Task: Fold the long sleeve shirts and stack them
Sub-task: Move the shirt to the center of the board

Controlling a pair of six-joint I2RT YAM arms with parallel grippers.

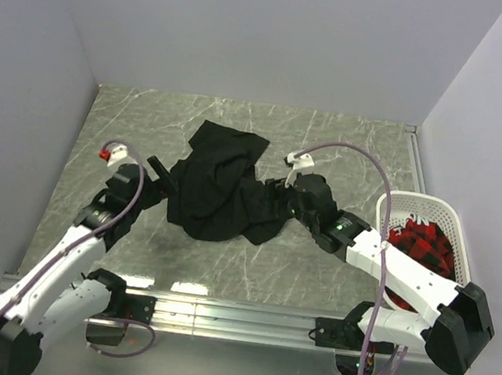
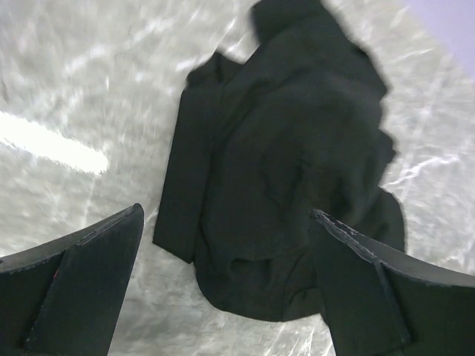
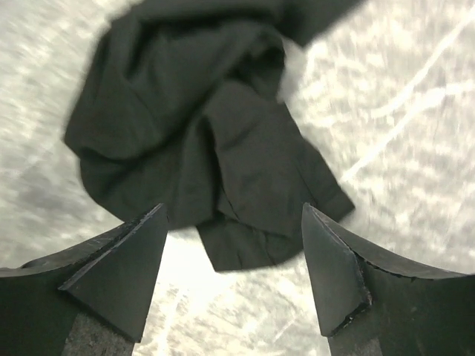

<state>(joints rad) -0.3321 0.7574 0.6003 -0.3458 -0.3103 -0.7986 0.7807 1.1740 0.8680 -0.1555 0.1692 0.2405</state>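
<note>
While the shirt (image 1: 221, 188) lies crumpled, nothing grips it.
Wide-open left end effector (image 2: 226, 213) and right end effector (image 3: 234, 208) flank it, likely for spreading.

Left arm (image 1: 66, 256) is reaching forward and inward from its near-left base, elbow bent, wrist angling toward table centre. Left gripper (image 1: 162, 176) is pointing right and slightly down, jaws standing wide apart; in the left wrist view the left gripper (image 2: 226, 213) is showing both dark fingers (image 2: 82, 282) spread to the frame edges. Right arm (image 1: 406, 273) is stretching from its near-right base leftward, forearm lying low. Right gripper (image 1: 278, 196) is facing left toward the other one, jaws parted; in the right wrist view the right gripper (image 3: 233, 208) is hanging open, tilted downward.
</note>
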